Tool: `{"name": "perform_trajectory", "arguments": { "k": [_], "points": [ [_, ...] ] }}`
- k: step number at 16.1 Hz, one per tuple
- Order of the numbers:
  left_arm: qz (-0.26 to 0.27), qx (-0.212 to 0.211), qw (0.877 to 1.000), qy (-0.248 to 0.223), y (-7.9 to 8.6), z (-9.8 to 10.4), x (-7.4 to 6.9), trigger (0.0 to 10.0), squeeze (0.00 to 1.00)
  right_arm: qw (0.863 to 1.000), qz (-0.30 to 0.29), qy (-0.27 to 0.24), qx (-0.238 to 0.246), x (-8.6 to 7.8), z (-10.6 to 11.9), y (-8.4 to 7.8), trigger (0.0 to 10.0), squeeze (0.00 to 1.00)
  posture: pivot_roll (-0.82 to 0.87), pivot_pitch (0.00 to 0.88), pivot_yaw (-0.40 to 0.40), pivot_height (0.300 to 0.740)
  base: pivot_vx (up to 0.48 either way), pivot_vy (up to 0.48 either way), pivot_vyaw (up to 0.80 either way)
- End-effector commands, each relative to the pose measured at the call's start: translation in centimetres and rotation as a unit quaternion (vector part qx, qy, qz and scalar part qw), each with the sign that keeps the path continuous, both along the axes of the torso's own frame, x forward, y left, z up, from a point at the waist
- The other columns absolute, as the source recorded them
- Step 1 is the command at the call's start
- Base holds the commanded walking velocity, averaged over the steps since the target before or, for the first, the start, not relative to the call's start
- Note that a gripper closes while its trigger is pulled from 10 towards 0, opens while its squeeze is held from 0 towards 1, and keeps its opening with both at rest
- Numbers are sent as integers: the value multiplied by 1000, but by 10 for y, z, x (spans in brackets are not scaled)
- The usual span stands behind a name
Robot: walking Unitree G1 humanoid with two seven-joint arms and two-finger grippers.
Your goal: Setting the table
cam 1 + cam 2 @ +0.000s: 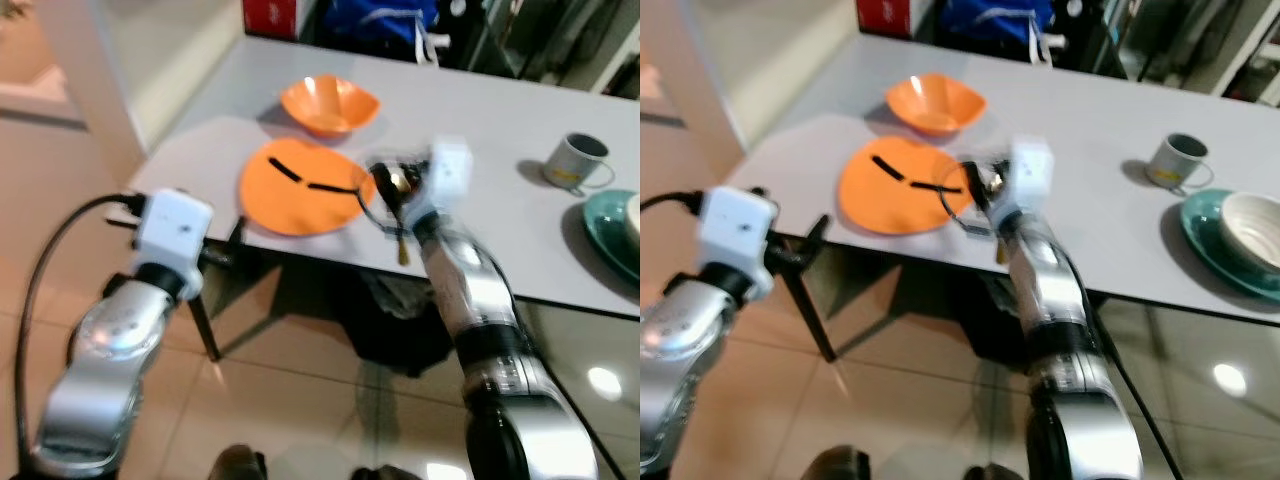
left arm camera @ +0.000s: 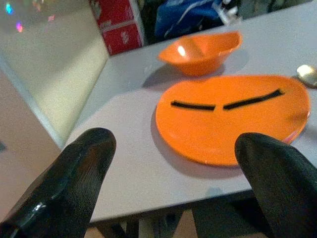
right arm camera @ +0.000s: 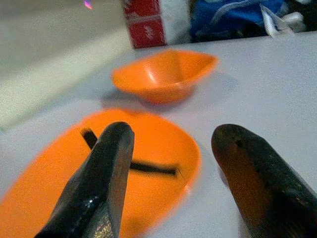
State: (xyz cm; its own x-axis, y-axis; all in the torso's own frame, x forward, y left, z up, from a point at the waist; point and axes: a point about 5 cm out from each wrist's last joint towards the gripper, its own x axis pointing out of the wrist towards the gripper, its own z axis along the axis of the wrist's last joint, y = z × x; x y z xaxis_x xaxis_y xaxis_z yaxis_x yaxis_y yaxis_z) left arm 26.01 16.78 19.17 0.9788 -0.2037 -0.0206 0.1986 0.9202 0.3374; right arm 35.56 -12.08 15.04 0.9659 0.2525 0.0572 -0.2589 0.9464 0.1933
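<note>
An orange plate [image 1: 298, 190] with two thin black strips on it lies near the table's front left corner. An orange bowl [image 1: 330, 103] stands just behind it. A gold spoon [image 1: 401, 243] lies on the table by the plate's right edge, partly under my right wrist. My right gripper [image 1: 382, 188] hovers low at that edge, open, with nothing between its fingers [image 3: 101, 183]. My left gripper [image 2: 171, 198] is open too and sits in front of the table's left corner, pointing at the plate [image 2: 233, 116].
The grey table [image 1: 500, 120] carries a grey mug [image 1: 576, 161] at the right and a teal plate [image 1: 606, 228] holding a white bowl [image 1: 1258, 226] at the far right edge. A red box [image 2: 116, 25] and a blue bag [image 1: 385, 22] stand behind the table. Tiled floor lies below.
</note>
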Motion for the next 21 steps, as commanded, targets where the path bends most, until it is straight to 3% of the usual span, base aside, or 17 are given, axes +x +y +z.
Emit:
{"name": "perform_trajectory", "arguments": {
  "k": [1,3,4,5,9,15,21],
  "points": [
    [9,8,1000,-11,-1,0,6,10000,0,999,17,-18,-30,-14,3,6,10000,0,68,50,-28,740,0,480,-719],
    [23,-17,999,-24,-3,3,14,10000,0,997,-7,-18,-69,-38,-8,-8,10000,0,57,44,-25,740,0,223,0],
    [21,-28,999,-23,-4,4,14,10000,0,997,-21,-19,-79,-41,-7,-12,10000,0,50,43,-24,740,0,0,0],
    [14,-26,999,-31,-8,6,14,10000,0,997,-56,5,-53,-46,-10,-21,10000,0,41,40,-24,740,0,0,0],
    [13,-30,999,-35,-12,3,12,10000,0,995,-81,35,-51,-56,-14,-33,10000,0,47,38,-33,740,180,0,0],
    [23,-35,999,-29,-12,-2,7,10000,0,994,-48,53,-83,-52,-15,-30,10000,0,63,44,-48,740,410,0,-599],
    [18,-31,999,-26,-13,-5,5,10000,0,993,-65,59,-81,-52,-12,-37,10000,0,57,48,-47,740,408,0,0]
  ]
}}
